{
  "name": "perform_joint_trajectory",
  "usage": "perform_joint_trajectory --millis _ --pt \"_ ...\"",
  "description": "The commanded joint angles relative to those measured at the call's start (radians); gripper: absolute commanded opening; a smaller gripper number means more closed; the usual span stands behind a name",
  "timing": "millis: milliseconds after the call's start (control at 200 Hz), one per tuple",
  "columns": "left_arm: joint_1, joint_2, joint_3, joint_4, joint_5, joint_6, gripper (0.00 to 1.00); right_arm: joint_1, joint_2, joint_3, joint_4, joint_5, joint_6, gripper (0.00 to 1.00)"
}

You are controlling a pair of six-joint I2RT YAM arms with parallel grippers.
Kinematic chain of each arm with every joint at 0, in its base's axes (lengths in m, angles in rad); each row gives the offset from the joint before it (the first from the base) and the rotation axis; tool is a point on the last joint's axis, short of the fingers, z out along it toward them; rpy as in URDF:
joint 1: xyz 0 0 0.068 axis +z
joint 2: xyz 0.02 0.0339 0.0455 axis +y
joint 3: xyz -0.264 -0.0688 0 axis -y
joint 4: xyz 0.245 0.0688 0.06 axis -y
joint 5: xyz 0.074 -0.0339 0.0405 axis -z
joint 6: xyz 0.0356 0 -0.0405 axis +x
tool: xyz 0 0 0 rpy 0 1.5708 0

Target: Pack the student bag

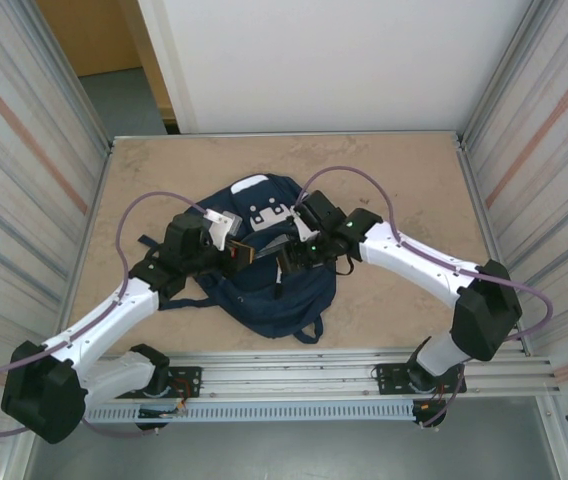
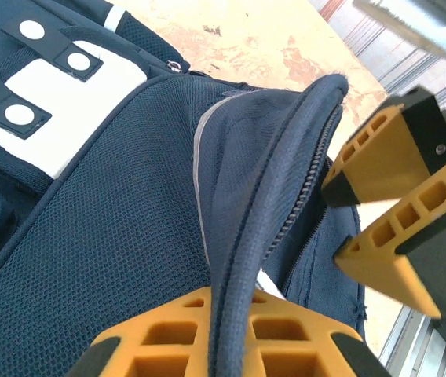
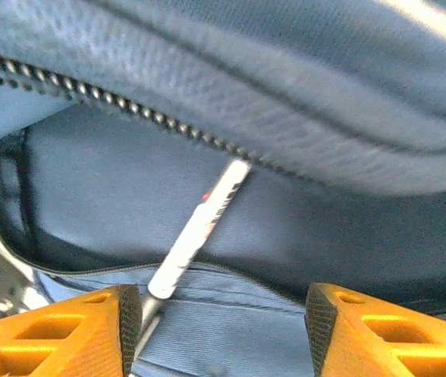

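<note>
Okay, left pincer point(image 2: 227, 339) clamped on student bag point(image 2: 113, 236) zip rim point(image 2: 274, 196), holding flap up. Right pincer point(image 3: 219, 322) jaws apart, pen point(image 3: 198, 232) loose just ahead, pointing into the opening. Bag likely soft, floppy, light; grip rim or strap. Pen print unreadable. White patches point(image 2: 74, 102) beyond are blank.

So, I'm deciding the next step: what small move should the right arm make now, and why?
Probably back the right end effector out of the student bag: its fingers stand apart, the pen lies inside unclamped, and the left end effector holds the zipper edge up.
</note>
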State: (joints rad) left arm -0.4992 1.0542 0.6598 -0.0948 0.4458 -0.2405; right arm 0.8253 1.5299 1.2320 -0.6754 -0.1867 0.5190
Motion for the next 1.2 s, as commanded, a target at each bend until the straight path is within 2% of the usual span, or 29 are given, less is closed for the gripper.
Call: perform_joint_trajectory --millis 0,125,236,301,411,656,807,1052,1193 --pt "-0.005 -0.021 0.000 0.048 0.040 -0.005 0.00 0.061 0.016 -0.014 0.008 0.031 0.246 0.58" --pt "-0.006 -0.011 0.007 0.047 0.054 -0.003 0.00 0.085 -0.003 -0.017 -0.054 0.171 0.444 0.57" --pt "-0.005 -0.009 0.008 0.045 0.052 0.000 0.00 0.129 -0.013 -0.052 -0.027 0.191 0.683 0.52" --pt "-0.006 -0.006 0.007 0.053 0.050 -0.001 0.00 0.166 0.016 -0.035 -0.022 0.201 0.760 0.51" --pt "-0.005 -0.002 0.008 0.059 0.057 -0.007 0.00 0.209 0.081 0.007 -0.046 0.271 0.834 0.44" --pt "-0.005 -0.014 0.001 0.045 0.064 0.003 0.00 0.248 0.173 0.048 -0.001 0.248 0.841 0.33" --pt "-0.005 -0.017 -0.010 0.056 0.062 0.004 0.00 0.248 0.192 0.051 0.011 0.261 0.865 0.11" --pt "-0.006 -0.025 -0.014 0.040 0.066 0.014 0.01 0.233 0.118 -0.005 0.105 0.287 1.016 0.06" --pt "-0.005 -0.044 -0.026 0.046 0.056 0.021 0.00 0.213 0.104 0.000 0.141 0.315 1.093 0.08"
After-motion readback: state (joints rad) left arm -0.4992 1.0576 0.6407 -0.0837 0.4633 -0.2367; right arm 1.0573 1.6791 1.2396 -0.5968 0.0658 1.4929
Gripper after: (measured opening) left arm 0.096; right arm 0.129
